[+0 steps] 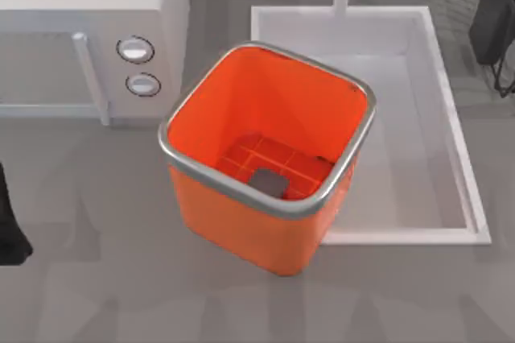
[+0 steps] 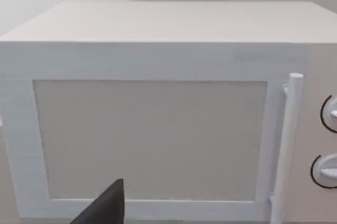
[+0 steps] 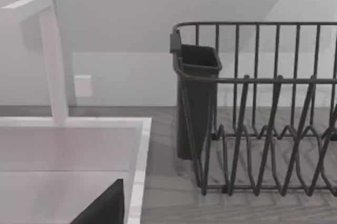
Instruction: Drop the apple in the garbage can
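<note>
The garbage can is a large bright orange square bin with a silver rim, standing in the middle of the table in the top view. Its grid floor holds only a grey square. The apple is out of view. My left arm is parked at the table's left edge, and a dark part of its gripper faces the microwave. My right arm is parked at the far right, where a dark part of its gripper sits over the sink's edge.
A white microwave with two knobs stands at the back left. A white sink basin with a faucet lies right of the bin. A dark wire dish rack with a cutlery cup stands at the far right.
</note>
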{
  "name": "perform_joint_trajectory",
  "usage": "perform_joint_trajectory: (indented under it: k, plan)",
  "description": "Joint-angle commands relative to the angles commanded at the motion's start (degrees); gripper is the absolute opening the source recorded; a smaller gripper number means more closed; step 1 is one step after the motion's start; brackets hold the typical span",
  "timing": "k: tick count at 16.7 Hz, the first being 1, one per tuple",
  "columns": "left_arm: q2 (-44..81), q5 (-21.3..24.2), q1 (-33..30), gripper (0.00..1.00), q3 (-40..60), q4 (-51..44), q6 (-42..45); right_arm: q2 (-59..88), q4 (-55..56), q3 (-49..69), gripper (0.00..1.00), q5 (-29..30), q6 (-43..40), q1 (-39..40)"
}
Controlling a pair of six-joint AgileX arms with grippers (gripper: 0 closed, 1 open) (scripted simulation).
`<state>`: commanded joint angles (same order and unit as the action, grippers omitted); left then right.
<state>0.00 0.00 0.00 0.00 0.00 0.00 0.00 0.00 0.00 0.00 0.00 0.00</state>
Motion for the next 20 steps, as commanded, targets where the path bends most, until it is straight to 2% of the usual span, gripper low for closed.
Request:
perform_joint_trajectory:
  k: [4, 8, 12, 20]
  plan:
    - [0.0, 0.0, 0.0, 1.00, 0.0, 0.0, 0.0, 1.8, -1.3, 1.7, 1.00, 0.1, -0.3, -0.4]
    - [0.0, 0.0, 0.0, 1.00, 0.0, 0.0, 0.0, 12.6, -8.6, 11.9, 1.00, 0.0, -1.7, -2.1]
    - [0.0, 0.0, 0.0, 1.00, 0.0, 0.0, 0.0, 32.7, -20.3, 27.6, 1.00, -0.1, -4.0, -4.6]
    - [0.0, 0.0, 0.0, 1.00, 0.0, 0.0, 0.0, 82.6, -47.9, 61.9, 1.00, -0.2, -9.0, -10.4]
